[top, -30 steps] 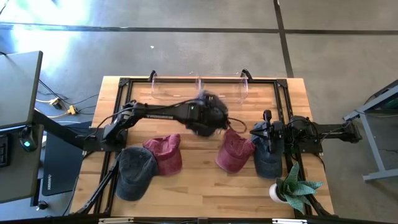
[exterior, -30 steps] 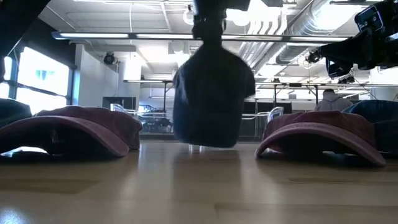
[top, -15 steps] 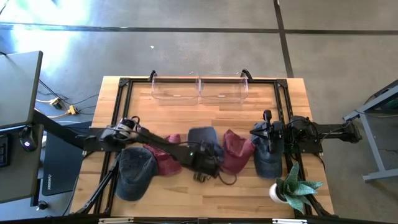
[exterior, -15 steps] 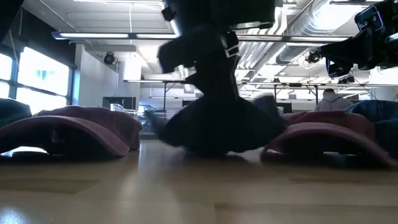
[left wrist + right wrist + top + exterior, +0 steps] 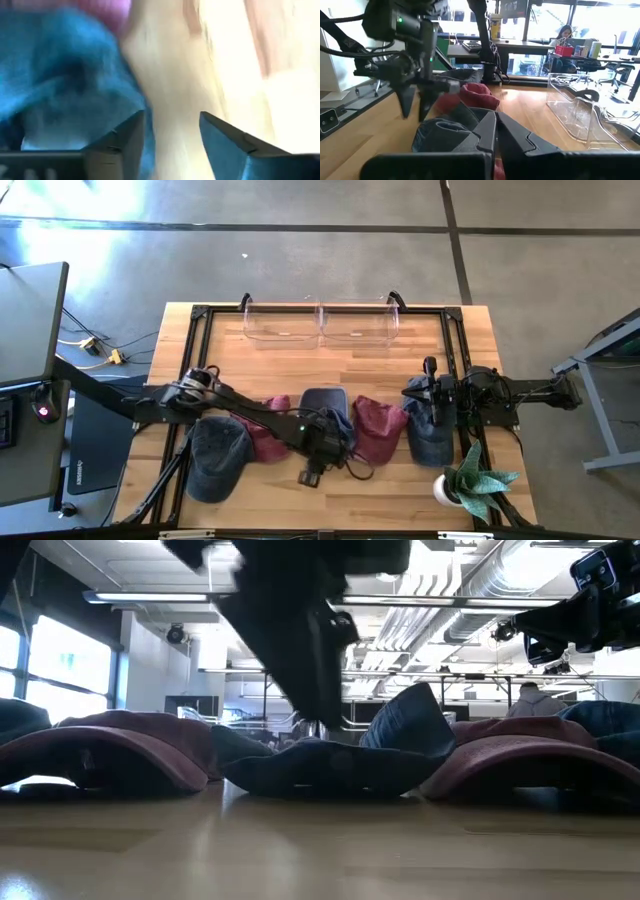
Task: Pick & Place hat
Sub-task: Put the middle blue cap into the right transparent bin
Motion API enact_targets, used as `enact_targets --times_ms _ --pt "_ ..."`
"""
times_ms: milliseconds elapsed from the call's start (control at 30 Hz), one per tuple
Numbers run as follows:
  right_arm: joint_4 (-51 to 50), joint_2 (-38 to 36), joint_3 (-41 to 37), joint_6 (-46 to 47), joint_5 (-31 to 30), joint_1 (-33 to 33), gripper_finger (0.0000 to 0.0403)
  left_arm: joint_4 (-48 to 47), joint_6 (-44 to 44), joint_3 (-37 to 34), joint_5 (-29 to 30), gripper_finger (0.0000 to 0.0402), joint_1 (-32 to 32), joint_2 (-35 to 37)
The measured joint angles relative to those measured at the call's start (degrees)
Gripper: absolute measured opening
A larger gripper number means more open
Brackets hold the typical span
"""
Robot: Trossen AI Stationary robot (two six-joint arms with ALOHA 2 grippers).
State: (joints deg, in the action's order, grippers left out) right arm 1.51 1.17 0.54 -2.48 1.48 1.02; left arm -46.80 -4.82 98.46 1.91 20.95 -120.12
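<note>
The dark blue cap (image 5: 325,408) lies on the table (image 5: 400,375) at centre frame, between two maroon caps (image 5: 268,428). The left end effector (image 5: 312,473) sits just below it in the high view, fingers apart and empty, the nearer arm. The right end effector (image 5: 432,395) rests at right over another blue cap (image 5: 432,442), fingers together.

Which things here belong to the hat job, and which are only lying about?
Job: dark blue hat lying on the table; left pincer, open, beside it; four other hats.
Lying about: clear bins, potted plant; right pincer waits, shut.
</note>
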Motion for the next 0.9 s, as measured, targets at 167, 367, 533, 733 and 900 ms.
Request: enact_targets --times_ms 167,367,533,733,900 --pt "0.0 0.0 0.0 0.0 0.0 0.0 0.0012 -6.2 -4.9 1.3 8.2 0.0235 1.2 3.3" --pt "0.0 0.0 0.0 0.0 0.0 0.0 0.0012 -10.4 -14.3 -0.8 17.3 0.0241 -0.4 4.9" --pt "0.0 0.0 0.0 0.0 0.0 0.0 0.0012 -8.7 -20.6 -6.6 16.3 0.0241 -4.6 4.8" --pt "0.0 0.0 0.0 0.0 0.0 0.0 0.0012 -9.3 -29.1 -14.1 23.4 0.0241 -7.3 4.8" --pt "0.0 0.0 0.0 0.0 0.0 0.0 0.0012 -15.4 -36.5 -13.5 32.2 0.0241 -5.8 4.8"
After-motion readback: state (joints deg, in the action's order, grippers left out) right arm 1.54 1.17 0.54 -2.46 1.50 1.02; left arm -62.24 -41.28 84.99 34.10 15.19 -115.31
